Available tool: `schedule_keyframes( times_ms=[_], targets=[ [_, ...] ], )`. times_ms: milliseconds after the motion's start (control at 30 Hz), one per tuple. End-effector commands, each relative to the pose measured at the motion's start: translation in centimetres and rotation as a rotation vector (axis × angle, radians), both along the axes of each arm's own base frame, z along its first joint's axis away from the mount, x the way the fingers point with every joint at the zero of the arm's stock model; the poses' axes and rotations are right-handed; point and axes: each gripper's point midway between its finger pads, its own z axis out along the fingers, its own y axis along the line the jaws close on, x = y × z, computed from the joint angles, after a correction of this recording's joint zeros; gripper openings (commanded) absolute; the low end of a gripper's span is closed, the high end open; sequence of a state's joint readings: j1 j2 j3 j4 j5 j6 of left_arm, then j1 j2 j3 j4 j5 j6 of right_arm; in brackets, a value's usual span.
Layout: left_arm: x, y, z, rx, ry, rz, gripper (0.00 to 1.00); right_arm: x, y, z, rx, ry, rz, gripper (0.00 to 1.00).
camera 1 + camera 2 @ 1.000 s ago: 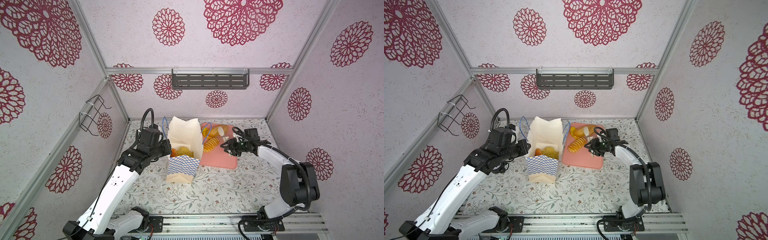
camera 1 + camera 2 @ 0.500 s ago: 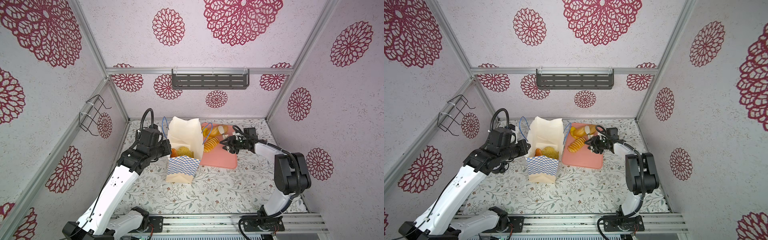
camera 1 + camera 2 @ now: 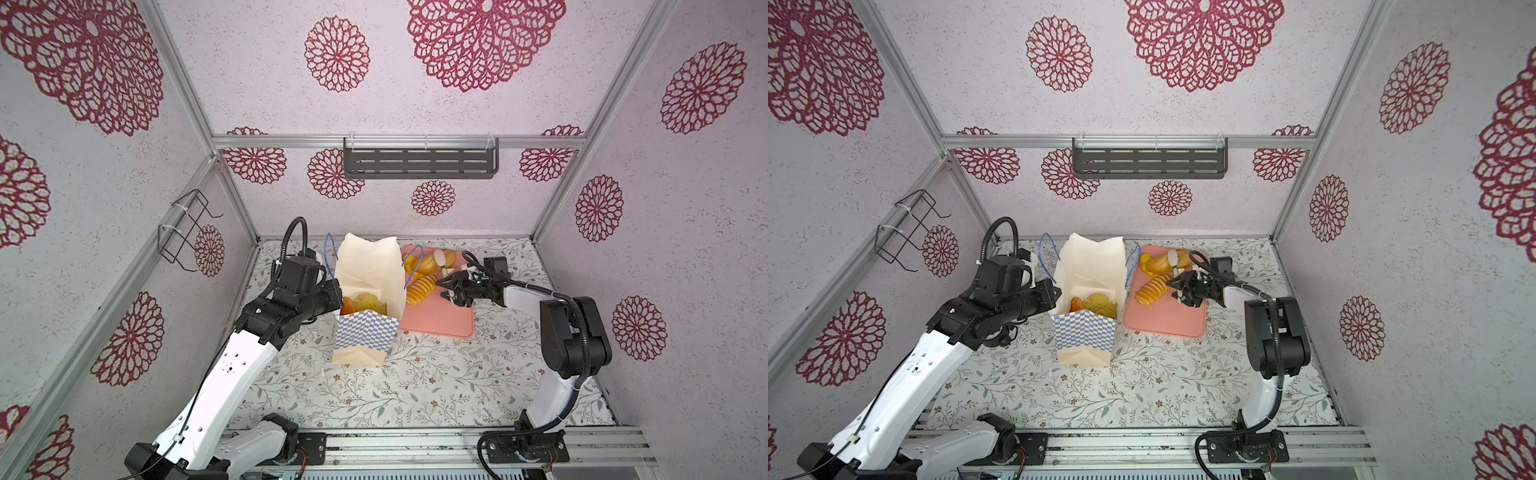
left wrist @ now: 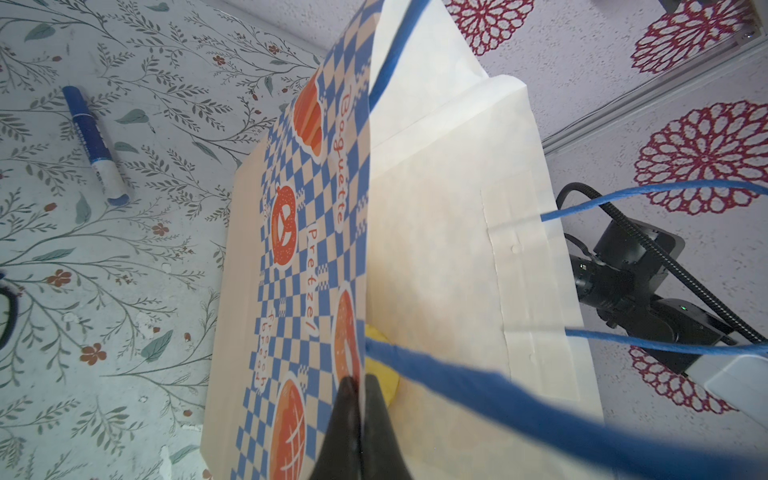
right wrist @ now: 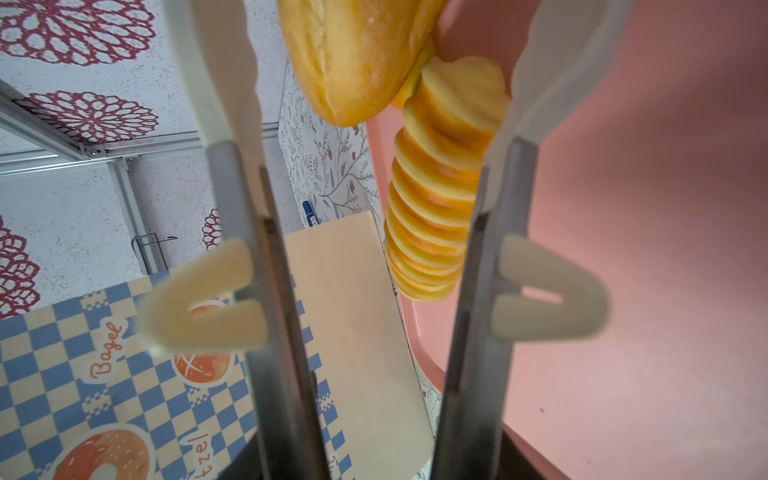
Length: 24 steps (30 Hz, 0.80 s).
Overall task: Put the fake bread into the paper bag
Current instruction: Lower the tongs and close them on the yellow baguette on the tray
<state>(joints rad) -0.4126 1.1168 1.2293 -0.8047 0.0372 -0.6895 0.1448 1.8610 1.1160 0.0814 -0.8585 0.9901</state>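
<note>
The paper bag [image 3: 365,332] [image 3: 1086,334] stands open mid-table, with a flat green-speckled slice and an orange roll of fake bread [image 3: 365,301] inside. My left gripper [image 3: 337,291] [image 4: 360,388] is shut on the bag's left rim. On the pink tray [image 3: 440,322] lie a ridged roll [image 3: 419,289] [image 5: 434,199] and a long loaf [image 3: 426,265] [image 5: 353,54]. My right gripper [image 3: 461,286] is shut on metal tongs [image 5: 245,232]. Their white tips stand apart around the ridged roll's far end and the loaf's tip. The roll lies against one tong arm.
A blue marker [image 4: 95,145] lies on the floral table behind the bag. A wire rack [image 3: 187,232] hangs on the left wall and a grey shelf [image 3: 419,162] on the back wall. The tray sits right beside the bag.
My right gripper has slid a little left along the tray toward the ridged roll, its elbow has drawn back, and the tong tips have spread slightly. The left gripper and the bag have not moved.
</note>
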Motion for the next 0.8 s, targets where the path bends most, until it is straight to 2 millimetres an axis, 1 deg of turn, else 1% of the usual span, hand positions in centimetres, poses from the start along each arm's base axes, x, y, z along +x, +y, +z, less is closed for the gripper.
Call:
schedule_keyframes(
  times_ms=[0,100,200,333,367,500,767],
  targets=[
    [0.5,-0.5,1.8,-0.037,-0.072,-0.007,0.00,2.1,0.3,2.7,0.049,-0.090,-0.003,0.52],
    [0.5,-0.6,1.8,-0.037,-0.068,-0.010,0.00,2.5,0.4,2.6,0.054,-0.091,-0.007,0.52],
    [0.5,-0.5,1.8,-0.037,-0.067,-0.008,0.00,2.9,0.5,2.2,0.064,-0.084,-0.011,0.48],
    [0.5,-0.5,1.7,-0.037,-0.065,-0.007,0.00,2.9,0.6,1.8,0.074,-0.079,-0.011,0.36],
    [0.5,-0.5,1.8,-0.037,-0.065,-0.007,0.00,2.9,0.6,1.6,0.076,-0.076,-0.011,0.33],
    [0.5,-0.5,1.9,-0.038,-0.065,-0.005,0.00,2.2,0.5,1.6,0.073,-0.081,-0.010,0.27],
    [0.5,-0.4,2.0,-0.033,-0.066,-0.002,0.00,0.2,-0.1,3.2,0.014,-0.126,0.009,0.07]
  ],
)
